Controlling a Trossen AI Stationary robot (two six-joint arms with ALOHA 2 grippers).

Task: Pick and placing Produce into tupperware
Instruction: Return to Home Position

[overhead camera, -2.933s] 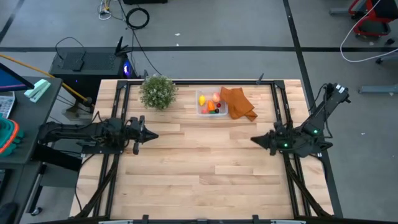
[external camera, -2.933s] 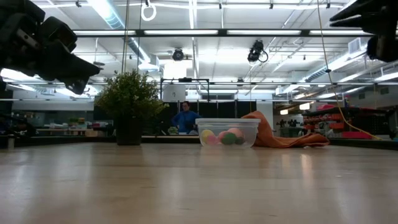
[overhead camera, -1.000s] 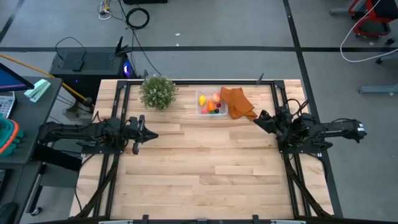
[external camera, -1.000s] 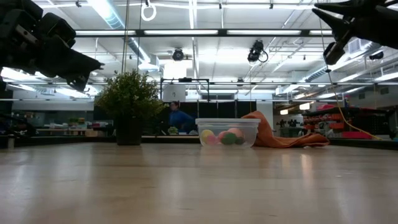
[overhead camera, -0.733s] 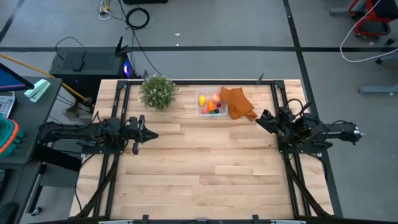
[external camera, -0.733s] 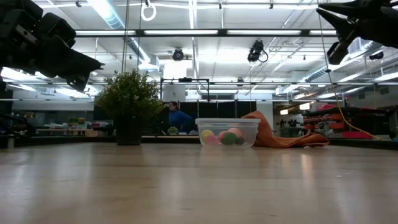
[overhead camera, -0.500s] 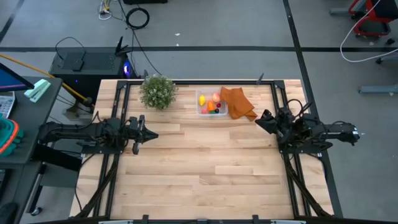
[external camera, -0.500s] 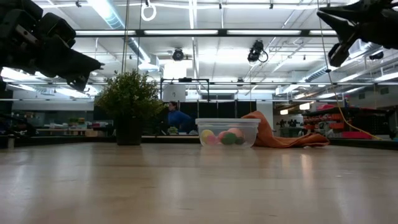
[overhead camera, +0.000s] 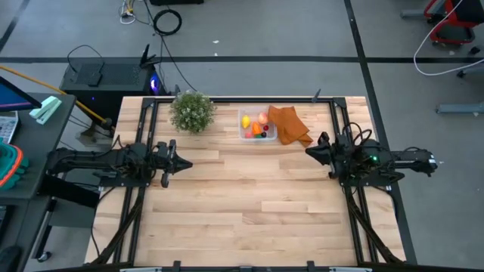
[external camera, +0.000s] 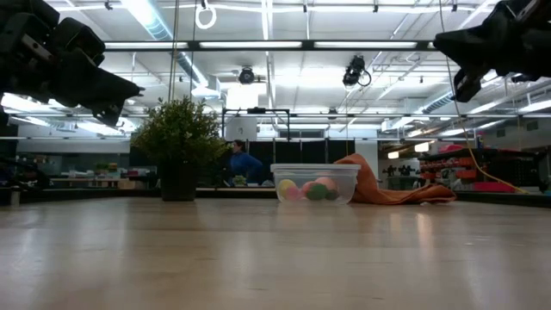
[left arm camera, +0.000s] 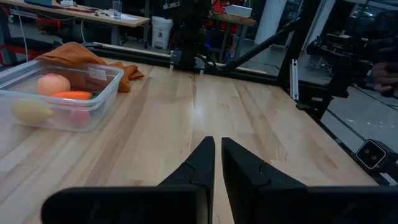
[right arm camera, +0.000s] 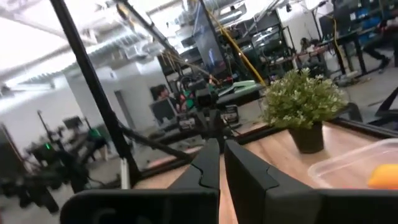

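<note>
Two dark arms hang above the wooden counter (overhead camera: 242, 204), each with its fingers drawn together on nothing. The left tool (overhead camera: 183, 163) hovers over the counter's left side, pointing right. The right tool (overhead camera: 310, 151) hovers over the right side, near the orange cloth (overhead camera: 290, 125), pointing left. The clear tupperware (overhead camera: 243, 134) stands at the far middle, between the potted green plant (overhead camera: 191, 111) and the cloth, just beside the cloth. Inside it lie the yellow lemon (overhead camera: 245, 121), the orange carrot (overhead camera: 258, 129) and a pink fruit (overhead camera: 263, 118), packed close together.
</note>
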